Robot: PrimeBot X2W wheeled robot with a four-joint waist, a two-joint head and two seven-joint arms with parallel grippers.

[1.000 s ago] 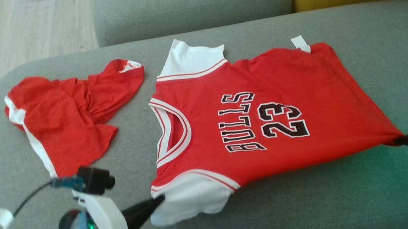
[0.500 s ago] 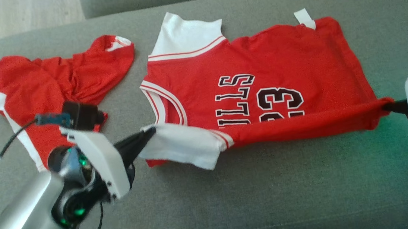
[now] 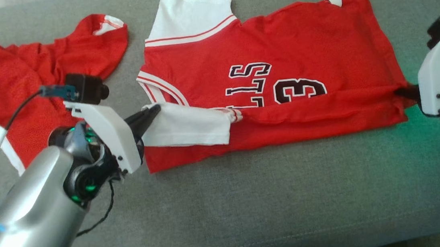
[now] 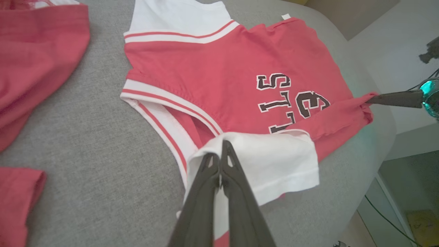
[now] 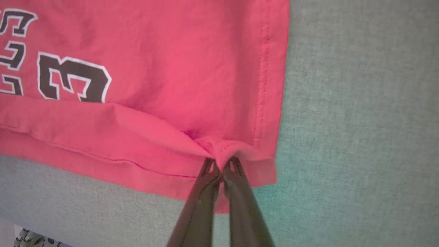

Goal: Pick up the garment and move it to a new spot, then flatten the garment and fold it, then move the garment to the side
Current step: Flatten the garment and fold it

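Carries near edge of jersey (image 3: 269, 50) farther toward 12 o'clock, pinching sleeve (image 3: 188, 125) in left end effector (image 3: 155, 108), hem (image 5: 224, 151) in right end effector (image 5: 221, 166); keep level, taut.

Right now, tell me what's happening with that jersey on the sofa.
The robot is mid-fold on the red Bulls jersey, spread on the grey sofa cushion. Its left gripper is shut on the near white sleeve and its right gripper is shut on the near hem corner. Between them the near edge lies turned over the front, covering part of the lettering and number. Crumpled red shorts lie apart to the robot's left.
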